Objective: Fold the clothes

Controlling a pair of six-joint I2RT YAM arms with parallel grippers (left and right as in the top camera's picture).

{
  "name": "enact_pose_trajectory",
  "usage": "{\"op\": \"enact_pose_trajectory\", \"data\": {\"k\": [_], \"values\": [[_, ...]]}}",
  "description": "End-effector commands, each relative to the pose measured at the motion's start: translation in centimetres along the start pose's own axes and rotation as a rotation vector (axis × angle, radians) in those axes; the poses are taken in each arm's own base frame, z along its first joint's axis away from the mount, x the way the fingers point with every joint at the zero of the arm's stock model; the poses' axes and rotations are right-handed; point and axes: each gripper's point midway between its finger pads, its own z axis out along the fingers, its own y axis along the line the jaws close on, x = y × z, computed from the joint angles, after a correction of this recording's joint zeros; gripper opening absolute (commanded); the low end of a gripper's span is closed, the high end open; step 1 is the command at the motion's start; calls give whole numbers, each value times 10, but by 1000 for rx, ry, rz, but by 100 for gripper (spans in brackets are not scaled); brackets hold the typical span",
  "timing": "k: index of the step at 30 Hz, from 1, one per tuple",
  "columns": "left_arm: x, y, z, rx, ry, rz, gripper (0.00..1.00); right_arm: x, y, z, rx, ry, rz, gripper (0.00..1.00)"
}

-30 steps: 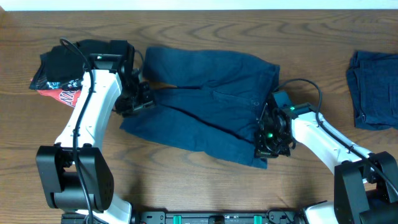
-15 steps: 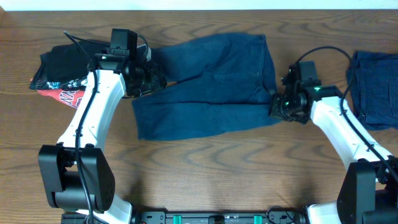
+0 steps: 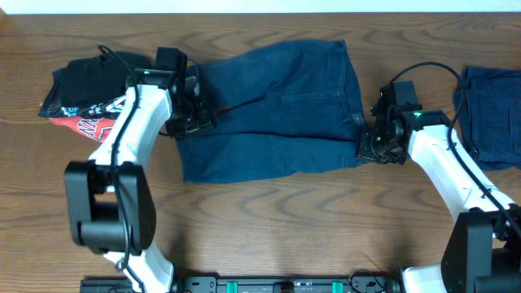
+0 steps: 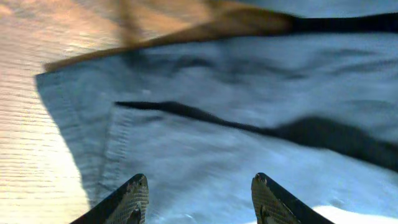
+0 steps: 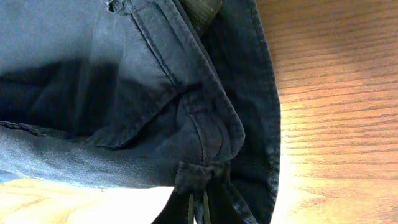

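left gripper [image 4: 202, 199]: jaws parted, empty, over leg-hem end of dark navy-blue cotton shorts [image 3: 277, 114] | shorts: flat at centre, long axis left-to-right between both arms | right gripper [image 3: 368, 146]: pinched closed on waistband corner, at shorts' right end

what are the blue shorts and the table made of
shorts: looks like woven cotton twill or light denim, matte, going by the stitched seams and soft folds; the exact fibre cannot be told.
table: wood or a wood-look laminate, smooth, with brown grain lines; which one cannot be told.
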Motion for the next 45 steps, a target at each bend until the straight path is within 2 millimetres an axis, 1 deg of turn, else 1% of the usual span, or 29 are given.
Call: {"op": "enact_pose_trajectory", "data": {"k": [1,3,6,14,19,22,24,29,30,32,34,36,37,40,41,45], "values": [[-1,24,12,-126,3,-13,56,-3,-2,-2,14,-11,-17,1],[-3,33,16,-172,0,-14,56,-3,-2,-2,14,-11,-17,1],[-2,40,23,-206,14,-16,56,-3,-2,-2,14,-11,-17,1],[7,50,52,-233,96,-28,56,-2,-2,-2,16,-8,-17,1],[11,51,61,-232,126,-32,55,-2,-3,-2,19,-7,-19,1],[11,47,62,-209,129,-34,46,-2,-3,-2,19,-7,-19,1],[11,46,62,-200,133,-35,34,-2,-3,-2,19,-7,-19,1],[13,39,62,-161,141,-37,9,-2,-3,-2,19,-8,-19,1],[13,39,62,-161,142,-37,6,-2,-3,-2,19,-8,-19,1],[15,39,60,-163,148,-38,6,-3,-3,-2,19,-9,-19,1],[20,39,56,-162,167,-35,6,-3,-4,-2,27,-12,-19,1],[28,30,49,-114,200,1,6,-6,-8,-3,45,-23,-18,1],[32,25,43,-83,215,21,6,-8,-11,-3,60,-31,-15,1],[46,8,16,-1,237,64,6,-11,-24,-4,109,-44,27,1],[51,3,4,26,239,82,6,-10,-31,-5,130,-44,54,1],[73,-4,-40,49,229,102,6,-4,-51,-8,169,-11,110,1]]}}
